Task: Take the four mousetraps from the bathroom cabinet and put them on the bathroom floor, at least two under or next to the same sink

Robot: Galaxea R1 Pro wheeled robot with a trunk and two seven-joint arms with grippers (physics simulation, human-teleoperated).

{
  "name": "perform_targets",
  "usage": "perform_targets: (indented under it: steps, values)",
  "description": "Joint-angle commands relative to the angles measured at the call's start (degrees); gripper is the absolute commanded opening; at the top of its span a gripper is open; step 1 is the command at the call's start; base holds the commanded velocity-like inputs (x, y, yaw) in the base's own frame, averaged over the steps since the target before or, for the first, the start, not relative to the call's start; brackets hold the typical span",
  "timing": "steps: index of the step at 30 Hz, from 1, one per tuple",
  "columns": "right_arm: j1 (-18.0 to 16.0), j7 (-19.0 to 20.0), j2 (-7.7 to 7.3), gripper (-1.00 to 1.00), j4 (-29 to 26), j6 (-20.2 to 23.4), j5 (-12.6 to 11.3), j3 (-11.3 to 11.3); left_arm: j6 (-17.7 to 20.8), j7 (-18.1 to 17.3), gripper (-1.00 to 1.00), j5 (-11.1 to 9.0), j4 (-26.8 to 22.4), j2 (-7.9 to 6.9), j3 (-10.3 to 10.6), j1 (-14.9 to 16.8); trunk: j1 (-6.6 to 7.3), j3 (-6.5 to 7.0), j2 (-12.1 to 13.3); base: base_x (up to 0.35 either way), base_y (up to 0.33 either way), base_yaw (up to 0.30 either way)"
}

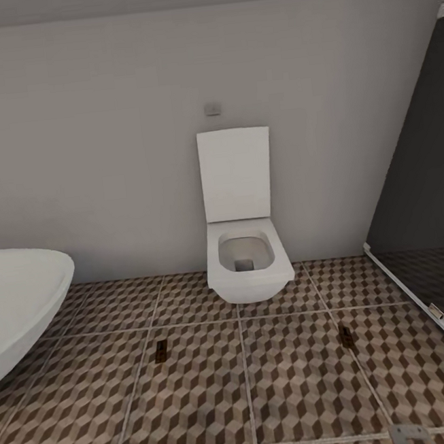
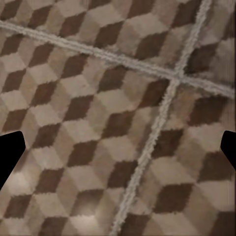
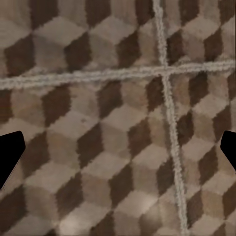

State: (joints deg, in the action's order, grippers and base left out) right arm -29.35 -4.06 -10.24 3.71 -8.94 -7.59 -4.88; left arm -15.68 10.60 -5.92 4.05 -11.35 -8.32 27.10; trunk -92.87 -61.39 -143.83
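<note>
Two small flat dark-brown rectangles that look like mousetraps lie on the bathroom floor [image 1: 246,383] in front of the toilet, one to the left [image 1: 161,351] and one to the right [image 1: 346,336]. They lie about two tiles apart. My left gripper [image 2: 118,152] is open over bare cube-pattern tiles, its black fingertips [image 2: 10,152] at the frame's sides. My right gripper [image 3: 118,152] is open too, with only tile and grout lines between its fingertips [image 3: 10,155]. The cabinet and the bathroom sink are out of view.
A white wall-hung toilet [image 1: 246,257] with its lid up stands against the grey back wall. The end of a white oval bathtub [image 1: 18,298] juts in at the left. A dark glass panel [image 1: 428,228] with a pale floor rail runs along the right.
</note>
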Motion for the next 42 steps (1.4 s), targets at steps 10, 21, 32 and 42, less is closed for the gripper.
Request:
perform_targets:
  steps: [10, 21, 32, 42]
  values:
    - [-0.1, 0.0, 0.39, 1.0, 0.3, -0.2, -0.7, -0.5, -0.5, -0.1, 1.0, -0.4, 0.3, -0.07, -0.1, 0.1, 0.27, 2.17, 0.1, 0.0, 0.0, 0.0]
    - [-0.1, -0.3, 0.86, 1.0, 0.3, -0.1, -0.7, -0.5, -0.8, 0.2, 1.0, -0.3, 0.3, -0.18, 0.0, 0.1, 0.55, 4.61, 0.3, 0.0, 0.0, 0.0]
    - [-0.1, 0.0, 1.93, 1.0, 0.3, -0.1, -0.7, -0.4, -0.8, 0.2, 1.0, -0.3, 0.3, -0.07, 0.0, 0.1, 0.83, 7.05, 0.4, 0.0, 0.0, 0.0]
    - [-0.1, 0.1, 3.14, 1.0, 0.3, -0.1, -0.7, -0.4, -0.9, 0.2, 1.0, -0.2, 0.3, 0.12, 0.0, 0.1, 1.09, 9.26, 0.5, 0.0, 0.0, 0.0]
